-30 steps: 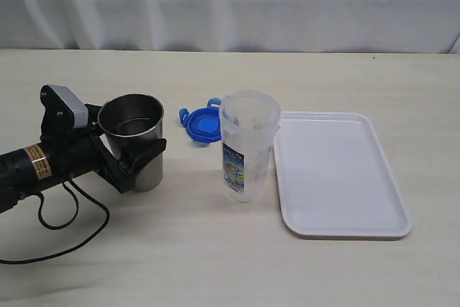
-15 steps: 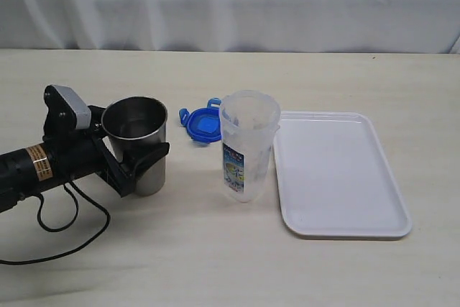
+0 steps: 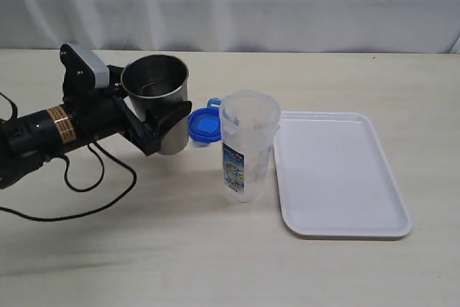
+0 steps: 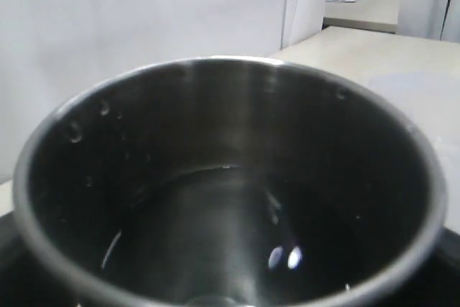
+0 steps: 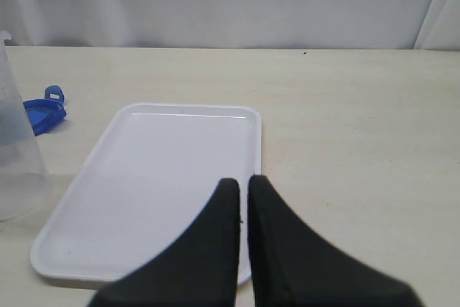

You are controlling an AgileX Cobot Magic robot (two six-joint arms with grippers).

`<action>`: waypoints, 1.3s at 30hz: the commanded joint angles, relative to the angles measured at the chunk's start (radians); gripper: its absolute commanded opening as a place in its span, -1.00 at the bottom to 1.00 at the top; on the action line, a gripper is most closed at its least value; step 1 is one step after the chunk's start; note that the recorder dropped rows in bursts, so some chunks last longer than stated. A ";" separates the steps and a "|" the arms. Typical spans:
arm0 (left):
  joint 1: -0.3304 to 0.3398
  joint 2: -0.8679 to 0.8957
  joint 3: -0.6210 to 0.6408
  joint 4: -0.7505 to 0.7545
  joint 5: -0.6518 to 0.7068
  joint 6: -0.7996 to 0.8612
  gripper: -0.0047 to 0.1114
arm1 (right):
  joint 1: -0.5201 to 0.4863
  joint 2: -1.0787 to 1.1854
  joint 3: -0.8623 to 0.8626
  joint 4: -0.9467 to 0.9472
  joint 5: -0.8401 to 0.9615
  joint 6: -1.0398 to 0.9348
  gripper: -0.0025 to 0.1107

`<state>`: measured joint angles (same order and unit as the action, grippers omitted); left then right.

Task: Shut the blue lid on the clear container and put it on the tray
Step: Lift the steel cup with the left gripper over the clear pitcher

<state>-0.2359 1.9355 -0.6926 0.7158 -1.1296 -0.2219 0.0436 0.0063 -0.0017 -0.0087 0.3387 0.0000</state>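
Left of middle above the worktop [image 3: 215,264], the left gripper [image 3: 159,126] clasps a steel cup [image 3: 157,91] right beside the blue lid [image 3: 206,126] and near the clear container [image 3: 246,150]. A careless swing could topple that one: tall, slim, uncapped and labelled, it stands upright just beside the tray [image 3: 338,177]. The right gripper [image 5: 243,192] is pinched closed, empty.

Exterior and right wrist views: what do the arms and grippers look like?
Left arm: black tube with an orange-and-white banded label, a pale grey box on its wrist, a loose black cable hanging below. Right gripper: two matte black fingers tapering to blunt tips.
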 commanded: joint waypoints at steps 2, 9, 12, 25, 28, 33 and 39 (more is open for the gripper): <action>-0.009 -0.022 -0.107 -0.024 -0.002 -0.059 -0.92 | -0.006 -0.006 0.002 0.002 0.000 -0.007 -0.88; -0.015 -0.022 -0.241 0.007 0.158 -0.235 -0.92 | -0.006 -0.006 0.002 0.002 0.000 -0.007 -0.88; -0.036 -0.022 -0.282 0.017 0.204 -0.248 -0.92 | -0.006 -0.006 0.002 0.002 0.000 -0.007 -0.88; -0.150 -0.022 -0.433 0.078 0.335 -0.302 -0.92 | -0.006 -0.006 0.002 0.002 0.000 -0.007 -0.88; -0.160 -0.022 -0.438 0.115 0.325 -0.303 -0.92 | -0.006 -0.006 0.002 0.002 0.000 -0.007 -0.88; -0.160 -0.022 -0.438 0.217 0.309 -0.299 -0.92 | -0.006 -0.006 0.002 0.002 0.000 -0.007 -0.88; -0.160 -0.022 -0.438 0.268 0.178 -0.250 -0.92 | -0.006 -0.006 0.002 0.002 0.000 -0.007 -0.88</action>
<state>-0.3951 1.9355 -1.1121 1.0080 -0.8645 -0.5006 0.0436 0.0063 -0.0017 -0.0087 0.3387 0.0000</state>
